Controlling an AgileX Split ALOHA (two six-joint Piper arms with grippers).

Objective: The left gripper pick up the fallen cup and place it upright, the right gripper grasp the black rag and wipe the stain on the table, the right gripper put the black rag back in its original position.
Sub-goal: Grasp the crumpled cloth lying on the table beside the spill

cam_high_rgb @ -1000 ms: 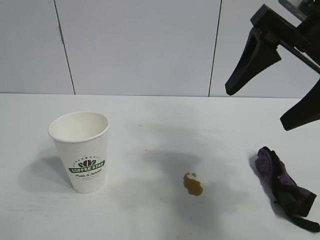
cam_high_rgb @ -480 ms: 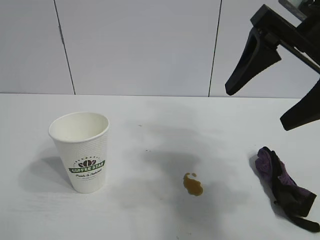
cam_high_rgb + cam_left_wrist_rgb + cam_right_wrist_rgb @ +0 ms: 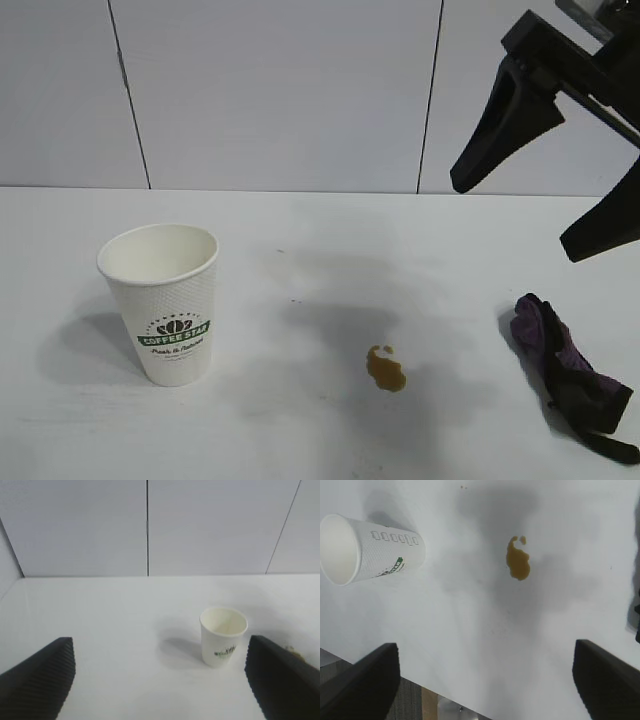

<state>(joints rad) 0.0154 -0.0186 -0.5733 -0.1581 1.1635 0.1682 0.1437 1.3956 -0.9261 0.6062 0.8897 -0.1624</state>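
From the exterior view, your cup [image 3: 165, 302] already stands upright on the table [image 3: 300, 230], mouth up and empty as far as you can see, well off to the left of the stain [image 3: 386, 368]. The black rag [image 3: 570, 372] lies crumpled at the right side of the table, apart from the stain. Above it hangs the right gripper [image 3: 545, 215], its two fingers spread wide and holding nothing. The rag looks soft and limp, so expect it to sag and trail; pinch it at the thick bunched middle rather than at a loose edge, and take enough cloth that a fold remains under the fingers for wiping.

In the left wrist view, the left gripper [image 3: 160, 680] has its fingers wide apart and empty, with the cup standing some way ahead between them. It is thin paper, light and easily crushed or tipped, so leave it alone now that it is upright.

In the right wrist view, you look down between the spread fingers at the stain, a small wet brown blot with a drop joined to it. The cup is well away from it. Only a dark sliver at the edge may be the rag.
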